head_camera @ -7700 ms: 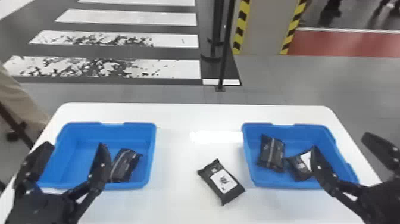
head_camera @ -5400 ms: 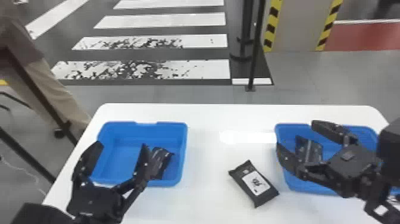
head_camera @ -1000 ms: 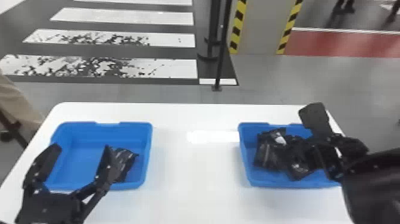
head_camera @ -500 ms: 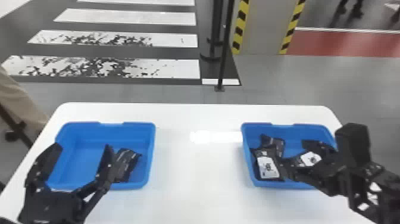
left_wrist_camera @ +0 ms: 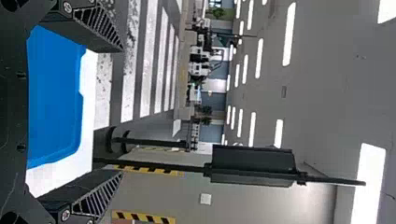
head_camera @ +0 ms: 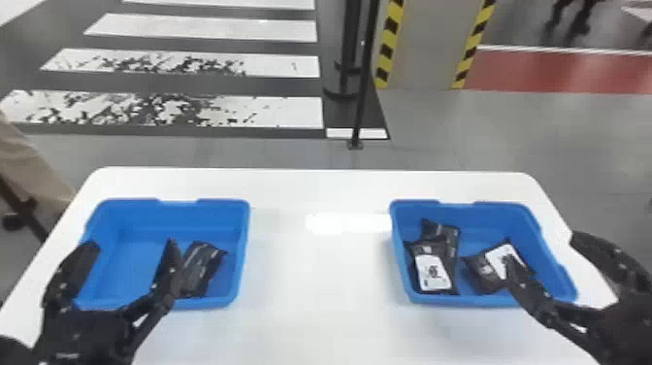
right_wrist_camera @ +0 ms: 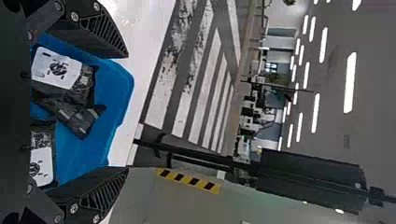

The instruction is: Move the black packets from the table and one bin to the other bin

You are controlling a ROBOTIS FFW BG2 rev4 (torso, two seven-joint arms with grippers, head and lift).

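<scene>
The right gripper (head_camera: 542, 250) has its two flat black fingers spread wide, over the outer near corner of the right bin (head_camera: 485, 218). In the right wrist view their inner faces are ribbed like a lattice, above a hard black body with round bolt heads. The inner fingertip overlaps a black packet (head_camera: 486, 274) with a white label; whether they touch is hard to say from this angle.

Farther left of that gripper, in the same bin, a plump, crinkled packet (head_camera: 431, 272) lies label up against the inner wall. It partly covers another dark packet (head_camera: 448, 233) on its far side, whose face carries pale marks. That makes three packets in this bin — smooth blue plastic, rectangular, with sloping walls and a notched far rim.

Left of both comes the white table (head_camera: 310, 301), smooth, glossy and rounded at its far corners. Across it the left gripper (head_camera: 131, 243) is also spread, above the near part of the left bin (head_camera: 145, 221), a matching blue tub. Just right of its inner finger, a glossy, creased black packet (head_camera: 201, 267) lies in that bin, beside the wall toward the table's middle.

Beyond both grippers and the table are a slim black post (head_camera: 363, 87) and worn, speckled white floor stripes (head_camera: 218, 109).
</scene>
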